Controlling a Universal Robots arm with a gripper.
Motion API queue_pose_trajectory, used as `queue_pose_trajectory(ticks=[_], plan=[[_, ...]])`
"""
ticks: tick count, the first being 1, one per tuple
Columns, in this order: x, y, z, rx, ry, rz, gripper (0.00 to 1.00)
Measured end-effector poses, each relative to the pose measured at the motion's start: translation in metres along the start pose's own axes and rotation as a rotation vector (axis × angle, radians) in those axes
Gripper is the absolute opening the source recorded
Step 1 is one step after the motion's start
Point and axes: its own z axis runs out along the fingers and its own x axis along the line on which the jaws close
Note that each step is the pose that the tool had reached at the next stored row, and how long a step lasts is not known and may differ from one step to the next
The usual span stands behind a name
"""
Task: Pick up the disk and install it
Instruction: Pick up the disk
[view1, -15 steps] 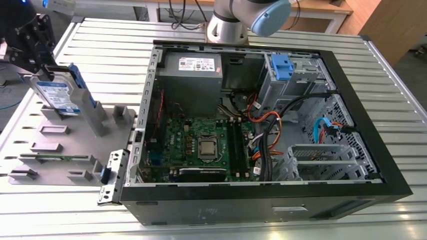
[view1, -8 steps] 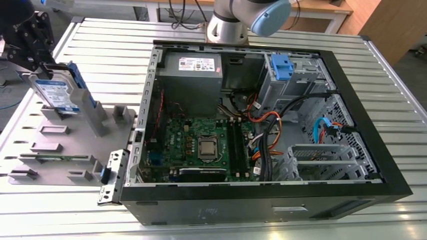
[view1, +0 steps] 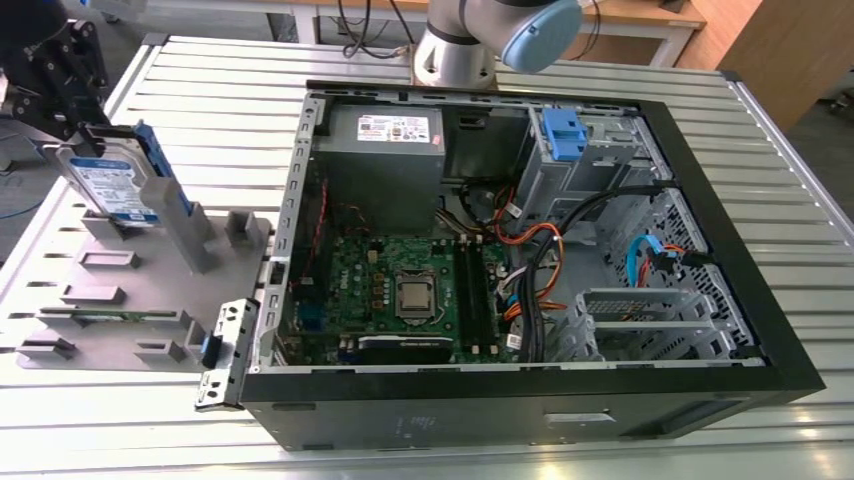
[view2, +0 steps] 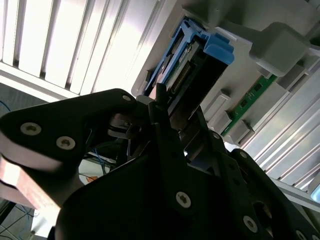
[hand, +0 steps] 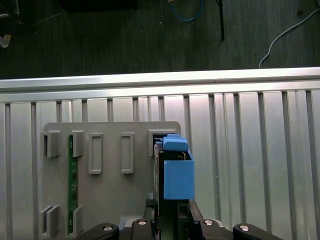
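The robot arm's (view1: 487, 40) black hand (view1: 67, 95) is hanging over the far corner of the slatted metal tabletop (view1: 534, 70), at the exterior view's left, right at the upper end of the hard drive (view1: 114, 190). The disk is standing on edge in a slot of a grey fixture plate (view1: 134, 290), label facing out and a blue side rail (view1: 151, 160) running along its back. It is leaning against an upright grey post.

In both wrist views the hand (view2: 179, 102) (hand: 171, 220) is sitting up against the near end of the drive (view2: 197, 60) (hand: 178, 177). It is pinching the drive. The drive is resting in its slot on the plate (hand: 107, 195), with a green memory stick (hand: 72, 185) lying in a neighbouring slot.

Just beside the fixture, toward the exterior view's right, an open desktop computer case (view1: 747, 330) is lying on its side — green motherboard (view1: 387, 270) showing in the middle and a grey power-supply box (view1: 387, 150) sitting at the far end. A blue plastic latch (view1: 562, 135) is topping a metal cage in the far corner, with black and orange cables looping beside it. The drive is sitting well apart from that cage, outside the case.
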Motion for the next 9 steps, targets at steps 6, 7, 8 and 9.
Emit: queue_pose_trajectory(ticks=[6, 7, 8, 9], plan=[[-0.0001, 0.0, -0.0023, -0.0001, 0.0, 0.0, 0.35], [-0.0001, 0.0001, -0.0031, -0.0001, 0.0, 0.0, 0.35], [-0.0001, 0.0001, -0.0042, -0.0001, 0.0001, 0.0, 0.35], [-0.0002, 0.0001, -0.0051, -0.0001, 0.0001, 0.0, 0.35]])
